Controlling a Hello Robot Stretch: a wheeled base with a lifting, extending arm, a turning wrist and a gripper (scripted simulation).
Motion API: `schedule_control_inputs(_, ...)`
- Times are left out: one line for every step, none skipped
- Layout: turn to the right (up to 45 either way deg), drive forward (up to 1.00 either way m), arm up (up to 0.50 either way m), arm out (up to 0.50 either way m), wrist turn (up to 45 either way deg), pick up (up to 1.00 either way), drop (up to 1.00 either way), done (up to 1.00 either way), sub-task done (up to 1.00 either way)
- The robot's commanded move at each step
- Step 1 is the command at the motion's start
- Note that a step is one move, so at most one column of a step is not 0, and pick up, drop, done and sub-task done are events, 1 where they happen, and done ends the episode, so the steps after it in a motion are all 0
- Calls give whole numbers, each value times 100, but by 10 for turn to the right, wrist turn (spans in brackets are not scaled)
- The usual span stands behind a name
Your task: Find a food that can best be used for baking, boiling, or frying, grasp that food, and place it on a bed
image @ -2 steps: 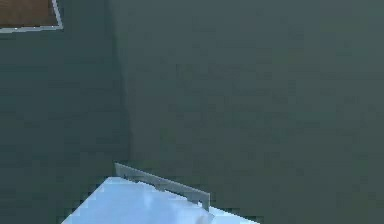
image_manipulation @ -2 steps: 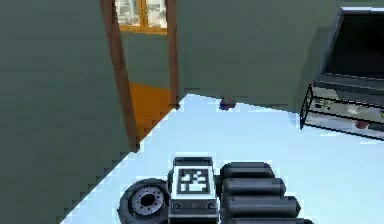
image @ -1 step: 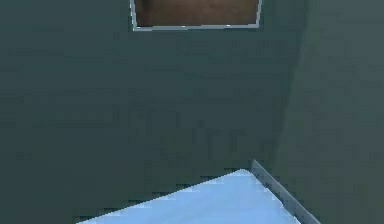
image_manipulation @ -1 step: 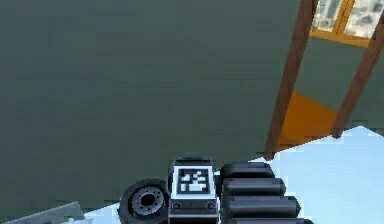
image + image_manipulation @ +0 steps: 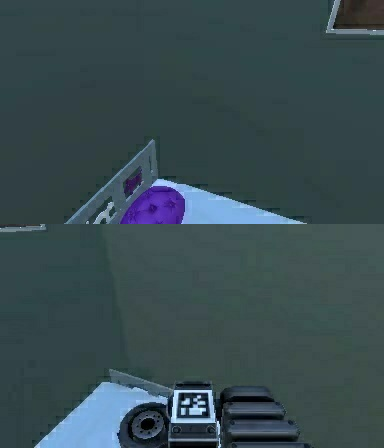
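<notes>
one purple pillow (image 5: 160,205) on the bed (image 5: 232,211); cannot tell if pincer (image 5: 145,427) holds anything.

in the forward view a bed (image 5: 235,212) is sitting at the bottom edge before the wall (image 5: 200,90), a pillow (image 5: 158,205) is lying on it touching the headboard (image 5: 125,185) at its left, and a framed picture (image 5: 358,17) is hanging at the wall's upper right

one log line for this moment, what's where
scene: pale blue bed, grey headboard, purple rounded pillow | gripper: seen against bed surface | holding: cannot tell | backdrop: dark green wall
</notes>
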Motion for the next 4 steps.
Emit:
schedule_control_inputs(-240,0,0,0,0,0,0,0,0)
schedule_control_inputs(0,0,0,32,0,0,0,0,0)
schedule_control_inputs(0,0,0,0,390,0,0,0,0)
schedule_control_inputs(0,0,-40,0,0,0,0,0,0)
